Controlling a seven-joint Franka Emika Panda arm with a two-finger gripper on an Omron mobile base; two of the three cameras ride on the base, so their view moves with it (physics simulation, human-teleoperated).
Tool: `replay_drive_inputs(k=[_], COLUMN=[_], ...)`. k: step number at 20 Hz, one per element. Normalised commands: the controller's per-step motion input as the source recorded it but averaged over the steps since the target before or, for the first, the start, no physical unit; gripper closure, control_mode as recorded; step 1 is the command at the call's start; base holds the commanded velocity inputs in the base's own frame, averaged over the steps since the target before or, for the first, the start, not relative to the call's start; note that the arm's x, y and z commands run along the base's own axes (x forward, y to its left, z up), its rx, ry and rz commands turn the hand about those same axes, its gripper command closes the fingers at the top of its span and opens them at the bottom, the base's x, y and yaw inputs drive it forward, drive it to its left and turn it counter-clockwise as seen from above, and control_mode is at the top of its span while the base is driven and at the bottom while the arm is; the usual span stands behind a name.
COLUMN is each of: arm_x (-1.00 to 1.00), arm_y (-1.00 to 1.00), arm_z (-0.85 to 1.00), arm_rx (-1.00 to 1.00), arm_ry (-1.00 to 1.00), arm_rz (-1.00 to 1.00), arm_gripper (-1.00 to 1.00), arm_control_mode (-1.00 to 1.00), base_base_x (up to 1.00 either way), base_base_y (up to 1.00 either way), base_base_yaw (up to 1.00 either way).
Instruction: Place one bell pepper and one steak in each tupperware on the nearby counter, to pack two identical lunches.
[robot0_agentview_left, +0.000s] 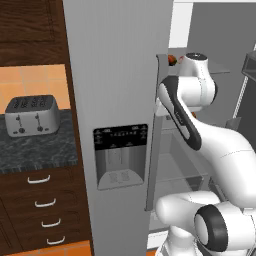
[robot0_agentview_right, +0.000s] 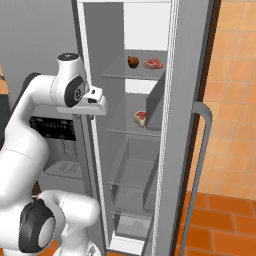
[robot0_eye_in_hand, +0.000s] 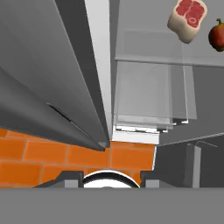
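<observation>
The fridge stands open. On its upper shelf a dark-red bell pepper (robot0_agentview_right: 133, 61) sits left of a steak (robot0_agentview_right: 153, 63). One shelf down lies a second steak (robot0_agentview_right: 141, 117). From above, the hand view looks down on a steak (robot0_eye_in_hand: 188, 15) with a bell pepper (robot0_eye_in_hand: 217, 35) beside it. My gripper (robot0_agentview_right: 99, 107) hangs at the left edge of the fridge opening, between the two shelves' heights and apart from the food. It points downward, its jaws stand apart and nothing is between them. The tupperware is out of view. The counter (robot0_agentview_left: 40, 150) lies left of the fridge.
A silver four-slot toaster (robot0_agentview_left: 32, 116) stands on the counter above drawers (robot0_agentview_left: 42, 202). The closed left fridge door with its dispenser (robot0_agentview_left: 120, 157) is left of my arm. The open right door (robot0_agentview_right: 187, 125) with its long handle (robot0_agentview_right: 200, 150) flanks the opening. Clear bins (robot0_agentview_right: 132, 172) fill the lower fridge.
</observation>
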Motion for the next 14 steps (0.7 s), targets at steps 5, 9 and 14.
replay_drive_inputs(k=[5,9,14], arm_x=[-0.05,-0.29,-0.03], arm_y=[-0.25,-0.60,-0.37], arm_z=[-0.07,-0.43,-0.51], arm_rx=[0.00,0.00,0.00], arm_ry=[-0.06,-0.11,-0.14], arm_rz=[-0.02,-0.10,-0.07], arm_gripper=[-1.00,-1.00,-1.00], arm_control_mode=[-1.00,-1.00,-1.00], base_base_x=[0.00,0.00,0.00], base_base_y=[0.00,0.00,0.00], base_base_yaw=[0.00,0.00,0.00])
